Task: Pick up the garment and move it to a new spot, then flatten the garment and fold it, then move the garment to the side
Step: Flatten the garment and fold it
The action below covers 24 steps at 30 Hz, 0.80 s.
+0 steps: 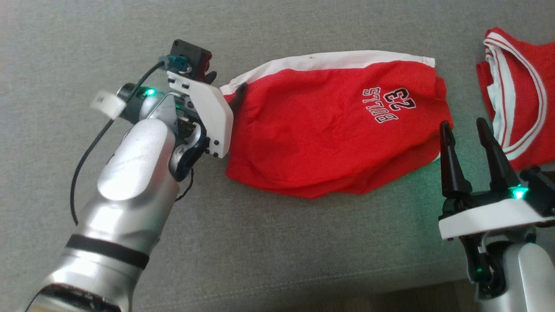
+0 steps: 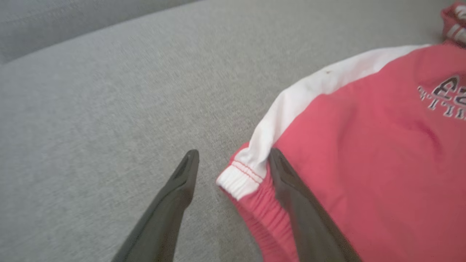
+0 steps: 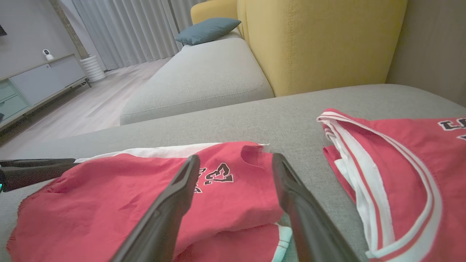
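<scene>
left gripper [image 2: 233,157] spread wide, ribbed white waistband corner [image 2: 238,182] of crumpled red shorts [image 1: 312,134] straddled | right gripper [image 1: 463,128] released, nothing held

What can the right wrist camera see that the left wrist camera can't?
Right wrist camera: the room beyond, with a yellow chair, a blue cushion, curtains and a cabinet, all past the open right gripper. Left wrist camera: a stretchy white waistband corner, close up, inside the open left gripper. Both: the red shorts, the grey couch and a second red garment lying apart from them.
</scene>
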Tool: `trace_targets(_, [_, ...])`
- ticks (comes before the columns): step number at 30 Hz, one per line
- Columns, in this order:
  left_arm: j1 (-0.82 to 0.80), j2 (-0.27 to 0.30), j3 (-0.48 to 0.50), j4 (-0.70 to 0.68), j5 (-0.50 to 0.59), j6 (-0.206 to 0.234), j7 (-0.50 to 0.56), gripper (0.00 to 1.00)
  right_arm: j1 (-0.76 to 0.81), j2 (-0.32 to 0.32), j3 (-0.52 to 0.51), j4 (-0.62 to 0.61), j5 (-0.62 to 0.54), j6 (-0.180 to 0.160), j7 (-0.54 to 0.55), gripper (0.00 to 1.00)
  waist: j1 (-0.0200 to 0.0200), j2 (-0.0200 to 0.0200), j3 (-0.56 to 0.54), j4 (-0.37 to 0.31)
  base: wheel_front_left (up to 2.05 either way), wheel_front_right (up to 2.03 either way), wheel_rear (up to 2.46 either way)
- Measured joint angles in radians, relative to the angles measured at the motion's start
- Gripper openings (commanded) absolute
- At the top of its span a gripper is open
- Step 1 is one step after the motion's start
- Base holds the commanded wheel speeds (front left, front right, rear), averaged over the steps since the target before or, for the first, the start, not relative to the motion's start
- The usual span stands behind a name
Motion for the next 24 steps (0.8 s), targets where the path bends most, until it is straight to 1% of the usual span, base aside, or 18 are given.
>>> trace_targets(3, [-0.033,-0.006,-0.022,0.072,-0.012,-0.016,0.034,1.0,0.0,0.002,0.0,0.003,0.006,0.0,0.0,1.0,0.0,0.0,0.013,-0.013,0.0,0.0,0.0])
trace_targets(4, [-0.04,-0.006,-0.027,0.092,-0.012,-0.017,0.036,0.83,-0.001,0.003,0.0,0.005,0.006,0.0,0.0,1.0,0.0,0.0,0.015,-0.017,0.0,0.0,0.0])
trace_targets(5, [-0.047,-0.007,-0.029,0.111,-0.012,-0.017,0.04,0.48,-0.001,0.003,0.0,0.005,0.006,0.0,0.0,1.0,0.0,0.0,0.017,-0.02,0.0,0.0,0.0])
trace_targets(6, [-0.052,-0.01,-0.031,0.126,-0.017,-0.022,0.04,0.33,-0.001,0.003,0.0,0.005,0.006,0.0,0.0,1.0,0.0,0.0,0.02,-0.022,0.0,0.0,0.0])
trace_targets(7, [-0.058,-0.01,-0.038,0.14,-0.017,-0.025,0.04,0.0,-0.002,0.003,-0.001,0.006,0.006,0.0,0.001,1.0,0.0,0.0,0.022,-0.024,0.0,0.0,0.0])
trace_targets(11, [-0.085,-0.011,-0.057,0.182,-0.015,-0.028,0.007,0.0,-0.02,-0.01,-0.007,0.013,0.007,0.0,0.009,1.0,0.0,0.0,0.027,-0.025,0.0,0.0,0.0])
trace_targets(15, [-0.088,-0.02,-0.059,0.21,-0.016,-0.03,-0.035,0.0,-0.093,-0.056,-0.029,0.053,0.027,0.0,0.058,1.0,0.0,0.0,0.028,-0.021,0.0,0.0,0.0])
trace_targets(20, [-0.088,-0.038,-0.072,0.215,-0.016,-0.028,-0.084,0.0,-0.237,-0.142,-0.033,0.167,0.079,0.0,0.169,1.0,0.0,0.0,0.034,-0.002,0.0,0.0,0.0])
trace_targets(21, [-0.088,-0.042,-0.079,0.214,-0.016,-0.027,-0.096,0.0,-0.27,-0.156,-0.031,0.195,0.093,0.0,0.192,1.0,0.0,0.0,0.037,0.005,0.0,0.0,0.0])
trace_targets(22, [-0.088,-0.042,-0.079,0.214,-0.016,-0.027,-0.096,0.0,-0.27,-0.156,-0.031,0.195,0.093,0.0,0.192,1.0,0.0,0.0,0.037,0.005,0.0,0.0,0.0])
trace_targets(24, [-0.087,-0.048,-0.09,0.208,-0.016,-0.024,-0.119,0.0,-0.338,-0.185,-0.018,0.25,0.115,0.0,0.235,1.0,0.0,0.0,0.045,0.019,0.0,0.0,0.0])
